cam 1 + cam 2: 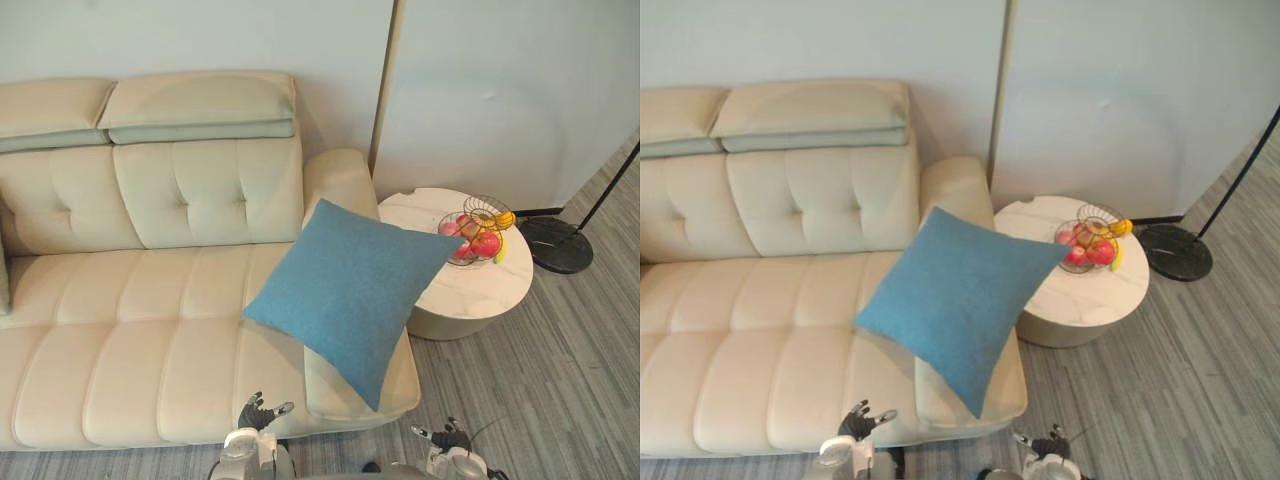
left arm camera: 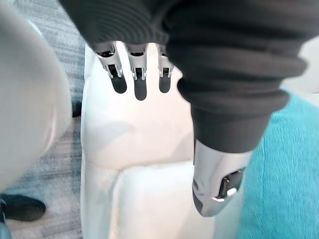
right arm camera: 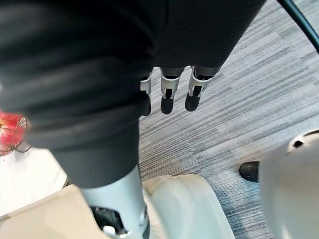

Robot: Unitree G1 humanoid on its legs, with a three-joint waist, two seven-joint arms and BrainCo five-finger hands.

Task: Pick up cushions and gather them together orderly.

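The cushion [image 1: 350, 290] leans on the sofa [image 1: 130, 340] arm at centre. Left robot hand [image 1: 258, 412] at 7 o'clock, right robot hand [image 1: 445, 437] at 5 o'clock: both wide, holding nothing.

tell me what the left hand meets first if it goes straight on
Probably the sofa: the left hand points at its front seat edge, with the cushion lying just right of that line. Depth is unclear.
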